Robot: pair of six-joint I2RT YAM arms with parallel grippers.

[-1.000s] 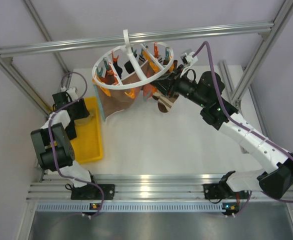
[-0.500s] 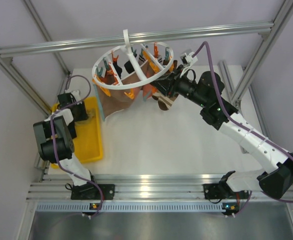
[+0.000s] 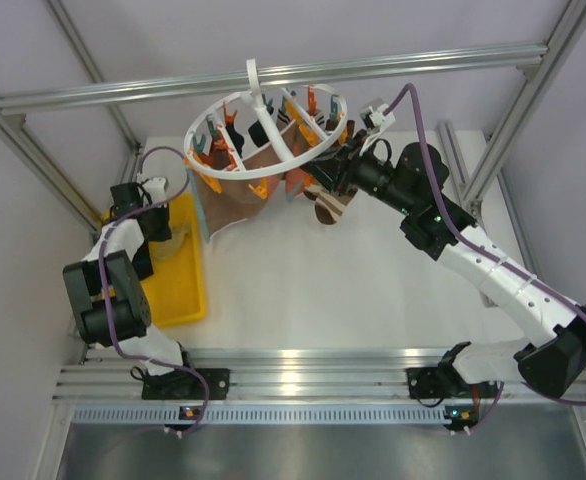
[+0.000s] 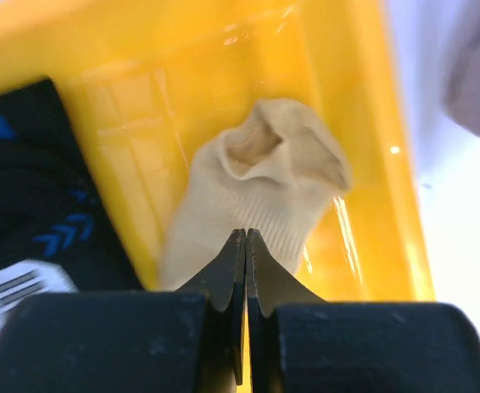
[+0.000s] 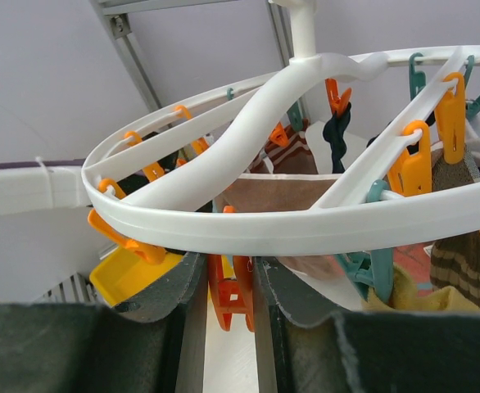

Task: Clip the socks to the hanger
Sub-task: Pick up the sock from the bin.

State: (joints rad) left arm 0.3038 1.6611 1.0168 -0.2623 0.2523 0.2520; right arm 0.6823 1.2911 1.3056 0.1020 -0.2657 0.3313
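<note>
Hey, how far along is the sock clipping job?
Done: brown fabric socks hang clipped under the round white plastic hanger. In hand: the right gripper squeezes an orange clip; the left gripper is shut at a cream sock in the yellow plastic tray, grip unclear. Left: that sock and a black sock beside it.

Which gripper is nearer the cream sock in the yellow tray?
Left: the left gripper shut directly over the cream sock; right gripper far across, gripping an orange clip on the hanger.

Views around the hanger (image 3: 263, 118)
Overhead looks down; right wrist, close beside, shares it; left wrist hangs close over the yellow tray (image 4: 371, 123) to its left.
</note>
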